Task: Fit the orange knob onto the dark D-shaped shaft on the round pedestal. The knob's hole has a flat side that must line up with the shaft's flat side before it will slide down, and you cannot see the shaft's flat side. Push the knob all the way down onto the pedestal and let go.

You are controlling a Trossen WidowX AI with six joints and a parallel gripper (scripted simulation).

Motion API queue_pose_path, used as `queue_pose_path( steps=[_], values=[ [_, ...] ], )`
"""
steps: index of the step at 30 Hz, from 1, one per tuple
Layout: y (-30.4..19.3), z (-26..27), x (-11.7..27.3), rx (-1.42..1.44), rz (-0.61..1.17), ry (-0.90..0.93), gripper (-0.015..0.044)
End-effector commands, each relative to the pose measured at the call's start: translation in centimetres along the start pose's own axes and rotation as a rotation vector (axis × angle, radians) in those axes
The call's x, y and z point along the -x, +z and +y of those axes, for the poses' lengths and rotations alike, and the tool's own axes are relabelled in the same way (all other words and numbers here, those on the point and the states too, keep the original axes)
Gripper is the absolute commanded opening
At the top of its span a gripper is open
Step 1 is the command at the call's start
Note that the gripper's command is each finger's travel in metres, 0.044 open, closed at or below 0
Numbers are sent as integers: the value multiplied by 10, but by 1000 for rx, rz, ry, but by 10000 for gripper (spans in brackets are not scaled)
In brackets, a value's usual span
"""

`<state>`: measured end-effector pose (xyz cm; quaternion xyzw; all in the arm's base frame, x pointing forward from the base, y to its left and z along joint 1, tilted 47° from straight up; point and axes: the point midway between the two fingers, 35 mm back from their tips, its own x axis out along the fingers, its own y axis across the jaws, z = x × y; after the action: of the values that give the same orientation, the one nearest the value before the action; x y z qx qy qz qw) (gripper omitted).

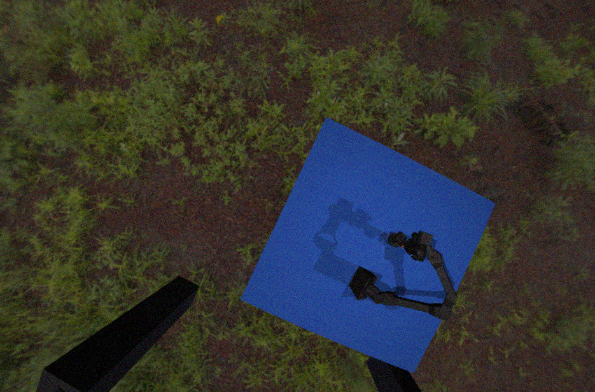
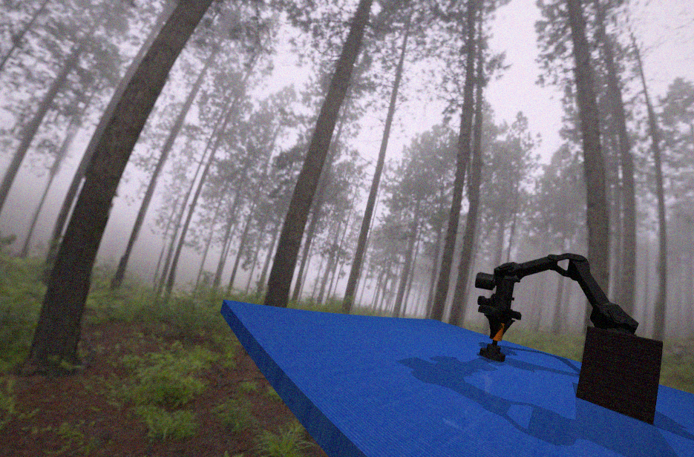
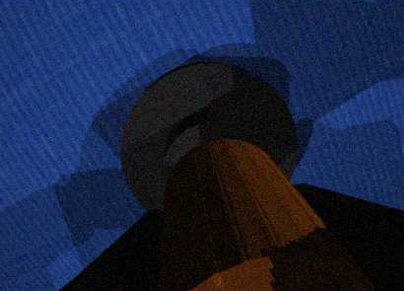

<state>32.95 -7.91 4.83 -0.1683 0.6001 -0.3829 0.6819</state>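
Observation:
The orange knob (image 2: 499, 330) (image 3: 241, 189) is held upright between the fingers, above the dark round pedestal (image 2: 490, 354) (image 3: 266, 103) (image 1: 392, 240). My gripper (image 2: 496, 333) (image 3: 229, 210) is shut on the knob. In the exterior view a short dark section, apparently the shaft (image 2: 495, 343), shows between the knob's lower end and the pedestal. The knob is not down on the pedestal. In the wrist view the knob covers the pedestal's near side and the shaft, so most of the hole and both flat sides are hidden. Whether the shaft's tip is in the hole cannot be told.
The pedestal stands on a blue table (image 1: 353, 156) (image 2: 326, 344). The arm's dark base block (image 1: 363, 282) (image 2: 619, 372) stands on the same table, and the arm arches from it to the pedestal. Shadows of the arm fall across the table and pedestal.

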Motion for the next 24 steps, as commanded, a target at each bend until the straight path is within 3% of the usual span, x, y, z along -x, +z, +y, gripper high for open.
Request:
queue_pose_path(
  steps=[1, 19, 24],
  values=[
    [1, 0, -1, -1, -3, -1, 0],
    [-1, -1, 2, -1, -3, -1, 0],
    [0, -1, 2, -127, -3, -1, 0]
  ],
)
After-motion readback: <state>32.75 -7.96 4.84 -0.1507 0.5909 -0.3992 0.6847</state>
